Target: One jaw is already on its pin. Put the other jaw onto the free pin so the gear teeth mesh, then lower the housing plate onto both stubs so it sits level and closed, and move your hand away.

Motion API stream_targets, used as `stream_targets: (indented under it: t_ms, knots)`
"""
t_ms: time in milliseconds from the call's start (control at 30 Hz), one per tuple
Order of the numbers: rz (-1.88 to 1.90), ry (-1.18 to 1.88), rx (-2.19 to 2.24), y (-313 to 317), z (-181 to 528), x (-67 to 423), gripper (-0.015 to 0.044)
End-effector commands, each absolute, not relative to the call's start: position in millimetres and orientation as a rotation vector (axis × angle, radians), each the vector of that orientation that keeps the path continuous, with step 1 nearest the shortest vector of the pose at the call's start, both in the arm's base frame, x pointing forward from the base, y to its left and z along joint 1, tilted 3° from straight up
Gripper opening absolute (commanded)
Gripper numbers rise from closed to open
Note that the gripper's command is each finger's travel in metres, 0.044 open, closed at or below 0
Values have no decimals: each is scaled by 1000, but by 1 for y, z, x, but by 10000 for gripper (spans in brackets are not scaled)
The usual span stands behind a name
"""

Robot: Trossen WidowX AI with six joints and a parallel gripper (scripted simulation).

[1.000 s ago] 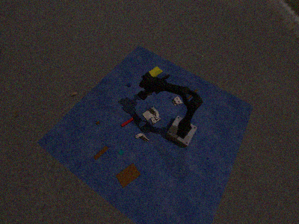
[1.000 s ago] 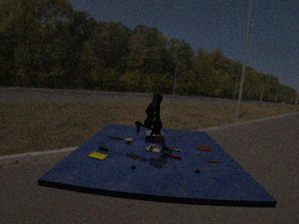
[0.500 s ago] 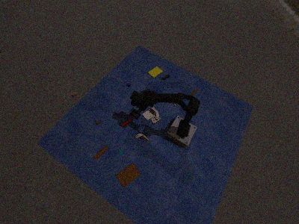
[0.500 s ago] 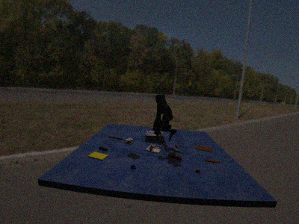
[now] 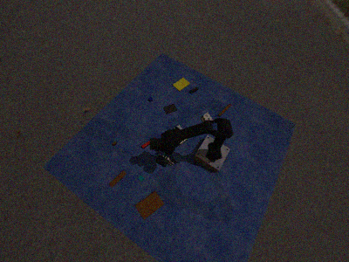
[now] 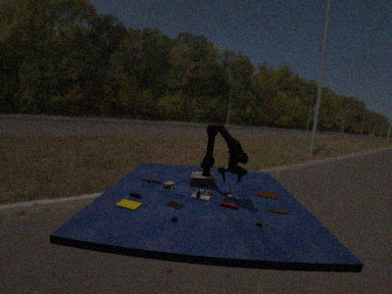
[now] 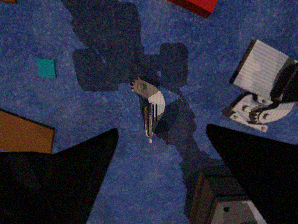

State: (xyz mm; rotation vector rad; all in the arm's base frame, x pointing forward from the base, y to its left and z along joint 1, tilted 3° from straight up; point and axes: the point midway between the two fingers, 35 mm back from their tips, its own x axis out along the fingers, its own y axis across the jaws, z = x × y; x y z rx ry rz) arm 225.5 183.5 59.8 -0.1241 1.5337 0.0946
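From the top, the loose jaw (image 5: 169, 161) (image 6: 229, 195) (image 7: 157, 102) is seen beside the gripper (image 5: 160, 146) (image 6: 231, 181) (image 7: 162, 129). In the exterior view, it is seen on the blue mat (image 6: 206, 240) (image 5: 218, 196) (image 7: 120, 200). In the wrist view, its toothed end is pointed up-left, its long axis run roughly top to bottom; the gripper is open, nothing held.

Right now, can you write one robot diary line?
gripper: open, empty | below: loose toothed jaw | free pin: unfilled | next: likely grasp jaw
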Motion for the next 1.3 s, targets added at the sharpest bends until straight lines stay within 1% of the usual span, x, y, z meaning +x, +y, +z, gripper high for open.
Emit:
stream_targets:
  t_ms: [0,100,267,533,1267]
  knots:
    - [79,1560,-121,186,59,216,440]
    - [79,1560,-121,186,56,216,440]
    - [79,1560,-121,185,18,216,440]
    - [79,1560,-121,185,17,216,440]
    - [79,1560,-121,184,-19,217,440]
